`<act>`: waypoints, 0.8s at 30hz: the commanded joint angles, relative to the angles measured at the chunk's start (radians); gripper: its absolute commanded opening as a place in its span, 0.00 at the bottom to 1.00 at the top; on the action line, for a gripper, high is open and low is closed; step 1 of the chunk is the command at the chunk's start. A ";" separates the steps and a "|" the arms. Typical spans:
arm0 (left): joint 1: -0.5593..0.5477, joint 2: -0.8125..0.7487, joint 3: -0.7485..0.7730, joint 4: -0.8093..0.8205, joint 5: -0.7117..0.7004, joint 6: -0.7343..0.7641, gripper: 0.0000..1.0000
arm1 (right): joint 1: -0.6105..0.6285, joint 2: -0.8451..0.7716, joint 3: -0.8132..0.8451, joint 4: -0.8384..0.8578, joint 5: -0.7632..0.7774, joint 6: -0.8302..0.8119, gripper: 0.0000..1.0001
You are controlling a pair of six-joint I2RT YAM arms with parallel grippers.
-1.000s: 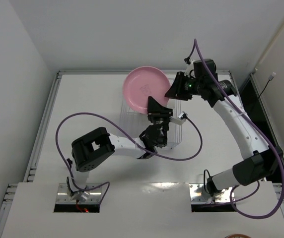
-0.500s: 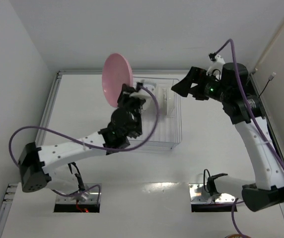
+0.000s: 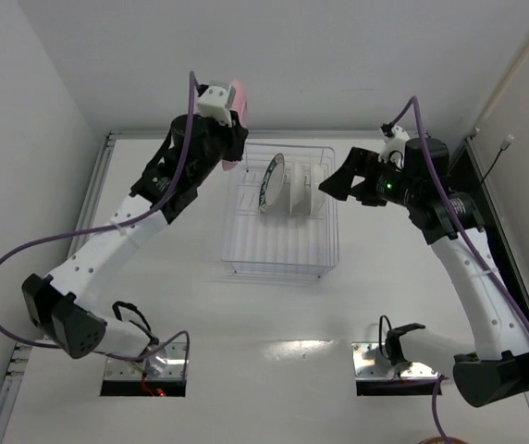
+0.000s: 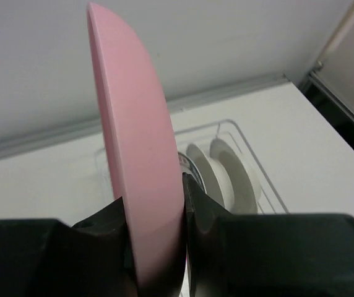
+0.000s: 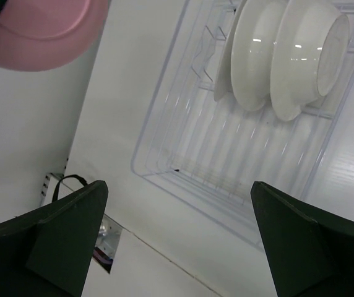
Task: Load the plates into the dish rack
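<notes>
My left gripper point(image 4: 155, 247) is shut on the lower edge of the pink plate point(image 4: 133, 148), which stands edge-on and upright. From above, the left gripper point(image 3: 234, 125) is raised over the rack's far left corner, and only a sliver of the pink plate point(image 3: 239, 95) shows. The dish rack point(image 3: 246, 250) of clear wire holds a teal-rimmed plate point(image 3: 270, 182) and white dishes point(image 3: 301, 191) upright at its far end. My right gripper point(image 3: 338, 178) hovers open beside the rack's far right corner, holding nothing. In its wrist view the right gripper point(image 5: 177, 235) looks down on the rack point(image 5: 158, 124) and dishes point(image 5: 257, 55).
White walls rise close behind the table's far edge. Metal rails run along the left and right table edges point(image 3: 87, 222). Purple cables point(image 3: 6, 268) loop beside both arms. The arm base cut-outs point(image 3: 144, 375) sit at the near edge.
The right gripper has let go of the pink plate and drawn back to the right, wide open. The left arm has swung the plate up and leftwards, now edge-on over the rack's far left corner.
</notes>
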 commanded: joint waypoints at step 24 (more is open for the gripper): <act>0.240 0.280 -0.118 0.116 0.482 -0.264 0.00 | -0.018 -0.044 -0.058 -0.013 -0.031 -0.101 1.00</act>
